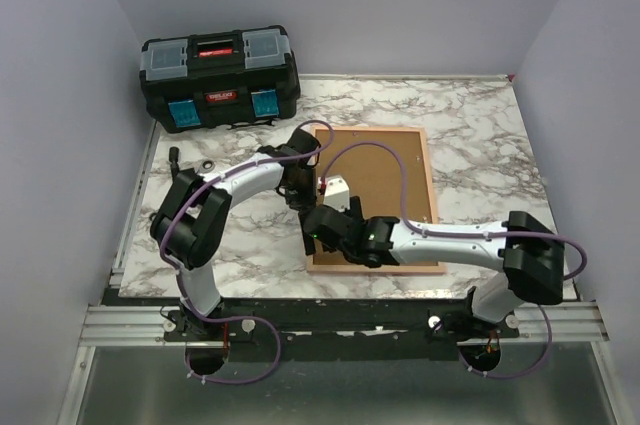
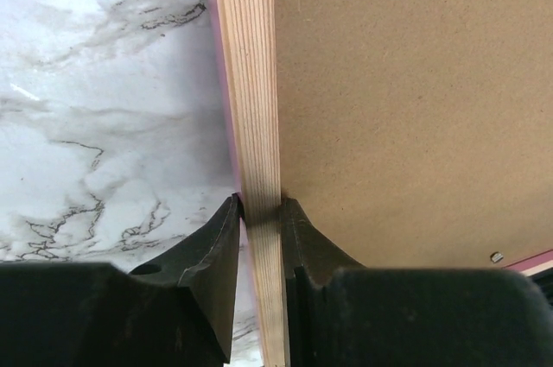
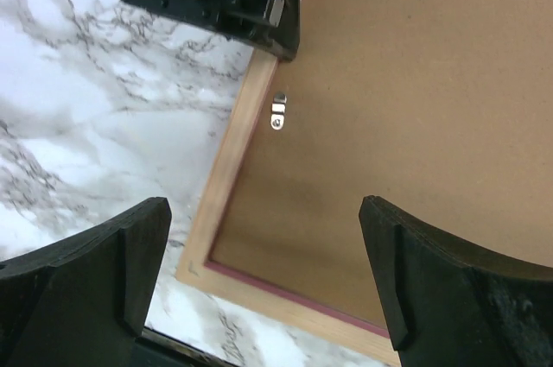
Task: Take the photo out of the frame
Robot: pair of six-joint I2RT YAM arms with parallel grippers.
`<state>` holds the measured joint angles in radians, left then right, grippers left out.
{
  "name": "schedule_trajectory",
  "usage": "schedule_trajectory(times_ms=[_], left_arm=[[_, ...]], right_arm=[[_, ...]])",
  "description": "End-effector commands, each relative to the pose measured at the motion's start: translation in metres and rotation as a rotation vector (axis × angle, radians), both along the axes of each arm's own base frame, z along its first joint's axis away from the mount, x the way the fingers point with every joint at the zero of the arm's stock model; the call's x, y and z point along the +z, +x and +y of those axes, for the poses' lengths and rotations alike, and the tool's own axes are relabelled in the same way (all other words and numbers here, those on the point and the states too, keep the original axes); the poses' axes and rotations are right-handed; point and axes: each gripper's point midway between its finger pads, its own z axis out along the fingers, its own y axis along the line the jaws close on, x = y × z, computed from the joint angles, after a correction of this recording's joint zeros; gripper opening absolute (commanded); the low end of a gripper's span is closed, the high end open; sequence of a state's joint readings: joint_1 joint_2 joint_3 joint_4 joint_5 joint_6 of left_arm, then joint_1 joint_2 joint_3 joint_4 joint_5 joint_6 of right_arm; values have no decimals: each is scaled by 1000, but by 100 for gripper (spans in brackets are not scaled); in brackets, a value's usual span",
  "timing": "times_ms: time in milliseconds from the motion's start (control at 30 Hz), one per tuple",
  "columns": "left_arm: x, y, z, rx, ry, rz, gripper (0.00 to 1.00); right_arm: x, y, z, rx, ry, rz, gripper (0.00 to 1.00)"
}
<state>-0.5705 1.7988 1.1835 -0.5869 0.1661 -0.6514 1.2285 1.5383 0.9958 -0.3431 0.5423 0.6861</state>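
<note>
On the marble-patterned table (image 1: pixel 480 145), the thin pink-edged wooden picture frame (image 2: pixel 251 82) lies face down with its plain brown fibreboard backing (image 1: pixel 375 180) uppermost. The photo itself is hidden, presumably under that board. The left gripper (image 2: pixel 259 211) pinches the frame's left rail, one finger outside on the marble side and one inside against the board. The right gripper (image 3: pixel 263 211) hovers wide open and empty above the near-left corner, by a small silver turn clip (image 3: pixel 277 110). To do this step well, the left should probably hold the rail down firmly without twisting it while the right frees the clips and then lifts the board gently. The left arm folds at its elbow and its wrist points down. The right arm stretches leftward along the frame's near edge.
</note>
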Motion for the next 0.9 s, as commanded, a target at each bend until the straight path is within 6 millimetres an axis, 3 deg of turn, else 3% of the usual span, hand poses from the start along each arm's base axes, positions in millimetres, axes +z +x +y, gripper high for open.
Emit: schedule_trajectory(times_ms=[0, 67, 167, 400, 533, 700, 867], left_arm=[[41, 0, -14, -18, -105, -50, 0], [47, -4, -18, -22, -143, -41, 0], [53, -8, -23, -32, -181, -31, 0], [61, -12, -25, -38, -217, -29, 0], [65, -12, -24, -40, -222, -38, 0], [65, -14, -24, -41, -228, -37, 0], [66, -15, -25, -42, -235, -37, 0]], right_arm=[[-8, 6, 0, -161, 14, -41, 98], [-8, 4, 7, -172, 80, -23, 93], [-5, 2, 25, -134, 142, -12, 75], [-22, 6, 33, -231, 37, -31, 46], [-19, 8, 29, -288, -83, -120, 42], [-14, 10, 15, -379, -241, -211, 31], [-20, 7, 10, -426, -281, -211, 25]])
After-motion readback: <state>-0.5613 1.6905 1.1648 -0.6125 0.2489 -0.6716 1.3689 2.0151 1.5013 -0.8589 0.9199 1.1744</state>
